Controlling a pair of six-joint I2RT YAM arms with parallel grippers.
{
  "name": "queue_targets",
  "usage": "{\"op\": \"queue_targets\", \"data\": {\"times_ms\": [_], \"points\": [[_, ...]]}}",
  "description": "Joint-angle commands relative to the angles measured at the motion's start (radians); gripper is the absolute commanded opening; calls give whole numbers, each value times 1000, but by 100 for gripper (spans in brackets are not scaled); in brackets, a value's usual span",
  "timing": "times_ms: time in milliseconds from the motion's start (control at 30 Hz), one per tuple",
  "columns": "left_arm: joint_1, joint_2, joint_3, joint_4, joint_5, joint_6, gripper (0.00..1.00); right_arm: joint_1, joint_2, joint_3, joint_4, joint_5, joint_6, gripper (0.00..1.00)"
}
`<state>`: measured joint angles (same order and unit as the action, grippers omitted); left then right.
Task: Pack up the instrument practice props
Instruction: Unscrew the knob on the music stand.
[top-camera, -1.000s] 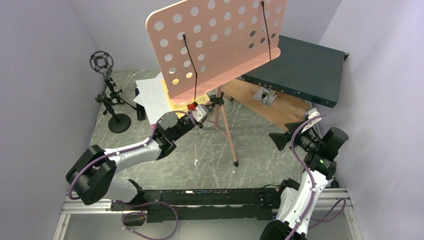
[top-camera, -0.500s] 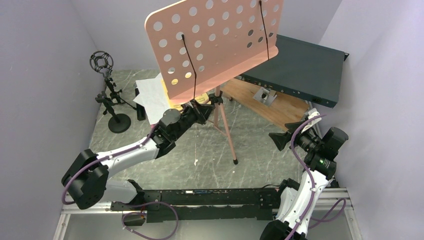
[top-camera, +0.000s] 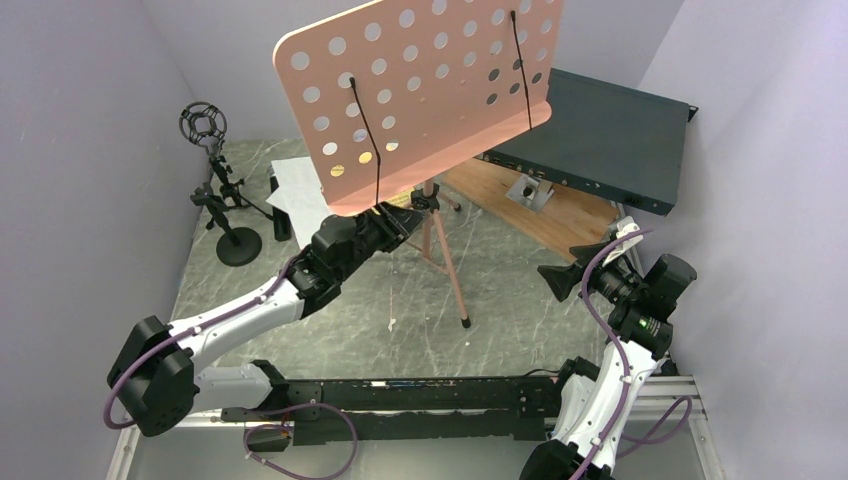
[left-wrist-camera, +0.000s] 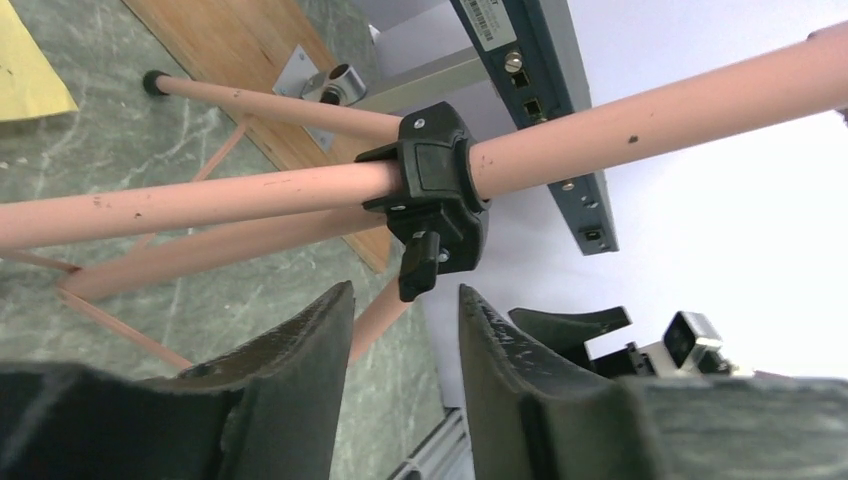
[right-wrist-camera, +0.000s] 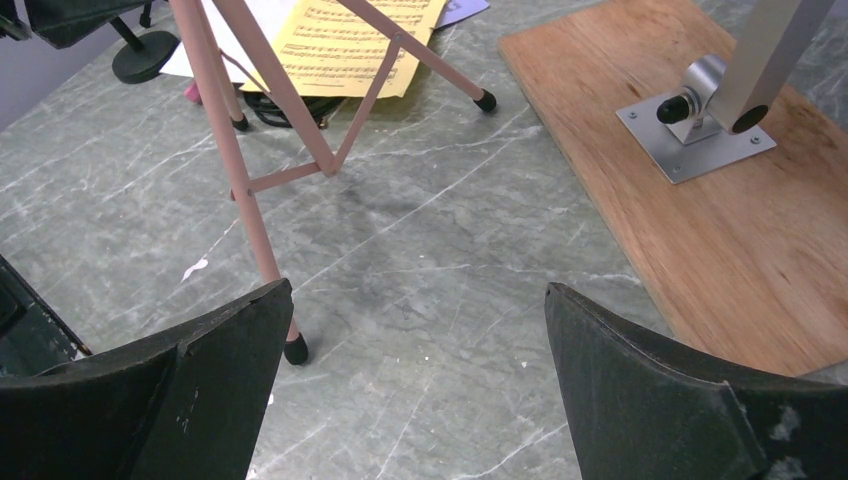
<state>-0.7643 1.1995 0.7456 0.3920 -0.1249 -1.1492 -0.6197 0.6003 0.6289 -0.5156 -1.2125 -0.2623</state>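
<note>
We had the left gripper (left-wrist-camera: 403, 312) raised under the pink perforated music desk (top-camera: 420, 95), with its jaws a narrow gap apart and nothing between them. Just ahead of the fingertips sat the black clamp collar (left-wrist-camera: 436, 192) on the stand's pink pole (left-wrist-camera: 650, 110). Its small black lever (left-wrist-camera: 420, 265) hung down toward the gap, and we could not tell whether either finger touched it.

The desk stood tilted on its tripod legs (right-wrist-camera: 252, 225) near the middle of the grey marbled table (right-wrist-camera: 450, 260). In the right wrist view one black rubber foot (right-wrist-camera: 295, 350) showed just past a finger of the right gripper (right-wrist-camera: 415, 300). We kept that gripper well above the table on the right side, jaws wide apart and empty.

Behind the legs a yellow sheet-music page (right-wrist-camera: 350, 45) lay flat, with white pages (top-camera: 295, 190) beside it toward the left. A black mic holder (top-camera: 204, 122) with a ring-shaped mount stood at the far left, close to the wall. On the right lay the brown wooden board (right-wrist-camera: 720, 220) carrying a metal bracket (right-wrist-camera: 695, 135). The dark teal rack box (top-camera: 600, 135) was held up above the board and overlapped its far edge.
</note>
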Motion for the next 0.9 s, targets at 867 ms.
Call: {"op": "queue_targets", "data": {"times_ms": [867], "points": [[181,-215,-51,-375,446,946,84,9,18,14,-5,-82,-25,99]]}}
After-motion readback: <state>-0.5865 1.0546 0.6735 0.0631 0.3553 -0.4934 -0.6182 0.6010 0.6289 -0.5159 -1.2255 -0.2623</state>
